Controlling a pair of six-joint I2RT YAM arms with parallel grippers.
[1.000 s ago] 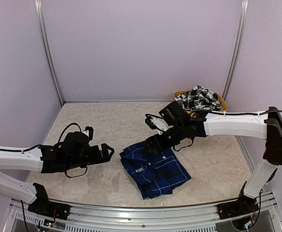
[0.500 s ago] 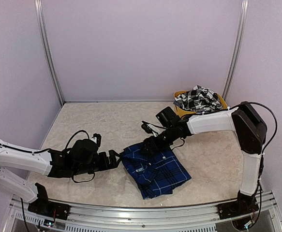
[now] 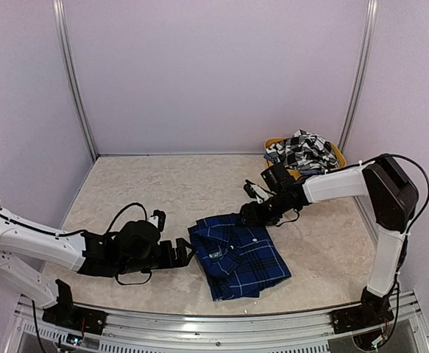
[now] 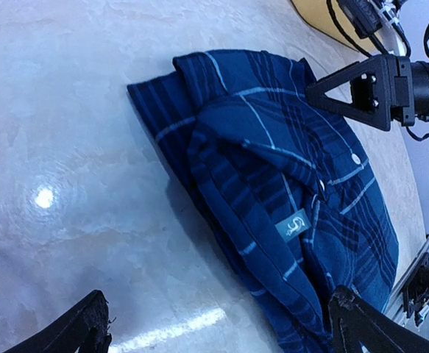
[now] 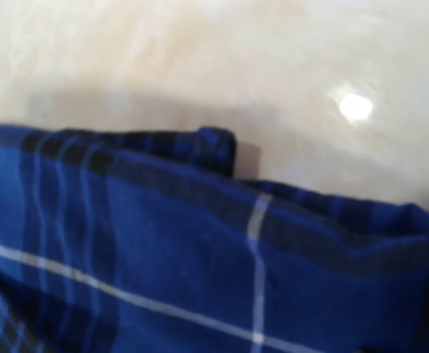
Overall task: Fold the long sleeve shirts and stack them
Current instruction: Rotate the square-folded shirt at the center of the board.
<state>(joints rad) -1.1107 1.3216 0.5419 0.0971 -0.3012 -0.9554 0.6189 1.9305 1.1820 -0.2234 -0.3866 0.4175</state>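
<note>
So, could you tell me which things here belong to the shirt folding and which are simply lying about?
Job: blue plaid shirt; black-and-white checked shirt, heaped in the yellow tub.
Lying about: only that yellow tub.

Yellow tub — far right corner of the beige table.

grey neck tag on blue shirt, single S-like mark
</note>
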